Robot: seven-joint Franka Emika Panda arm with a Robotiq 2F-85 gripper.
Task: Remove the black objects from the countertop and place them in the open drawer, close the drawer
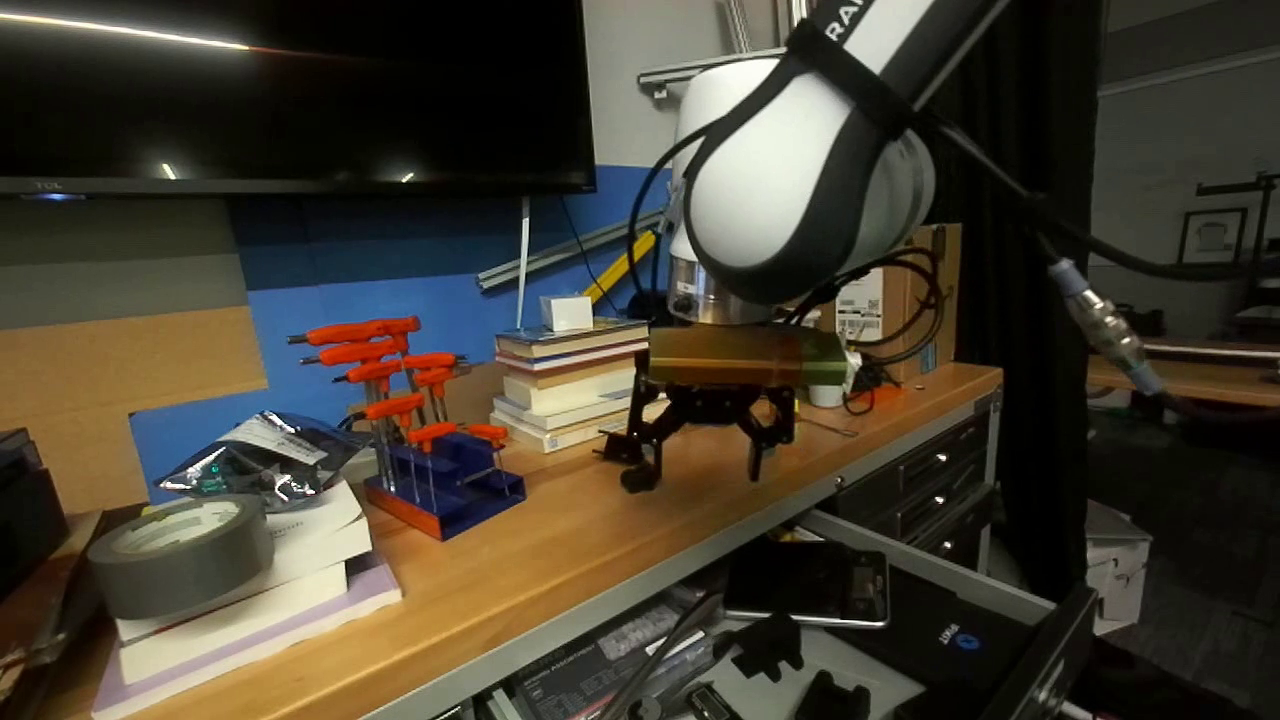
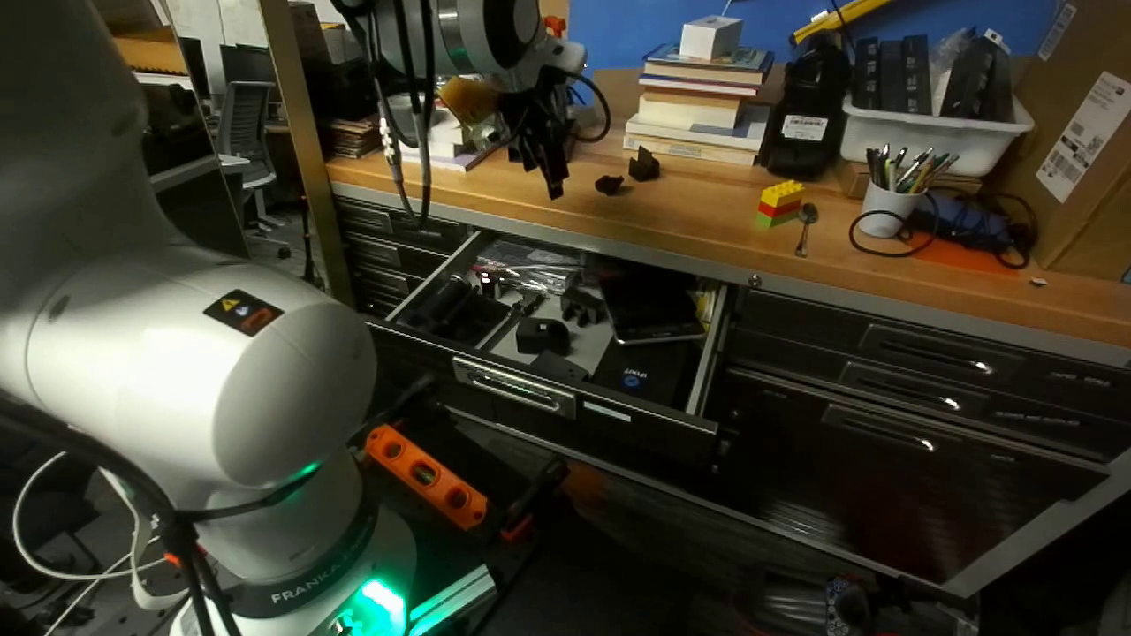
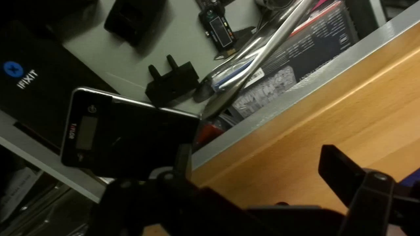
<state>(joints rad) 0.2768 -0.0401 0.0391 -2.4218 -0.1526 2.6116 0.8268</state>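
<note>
Two small black objects lie on the wooden countertop (image 2: 689, 190): a low lump (image 2: 609, 184) and a taller angular piece (image 2: 644, 164) behind it. They also show in an exterior view, the lump (image 1: 637, 478) beside a fingertip and the angular piece (image 1: 613, 448) behind it; whether the lump touches the finger I cannot tell. My gripper (image 1: 705, 468) points down above the countertop, fingers wide apart, with nothing between them. In the wrist view the gripper (image 3: 256, 152) is open over bare wood; the black objects are not clearly visible there. The drawer (image 2: 654, 422) is pulled open below the countertop.
The drawer holds a black scale (image 2: 654, 305), black pieces (image 2: 542, 336), a caliper (image 3: 220, 31) and an iFixit box (image 2: 641, 375). On the countertop stand a hex-key rack (image 1: 445, 485), stacked books (image 1: 570, 385), toy bricks (image 2: 780, 203), a spoon (image 2: 805, 228) and a pen cup (image 2: 886, 210).
</note>
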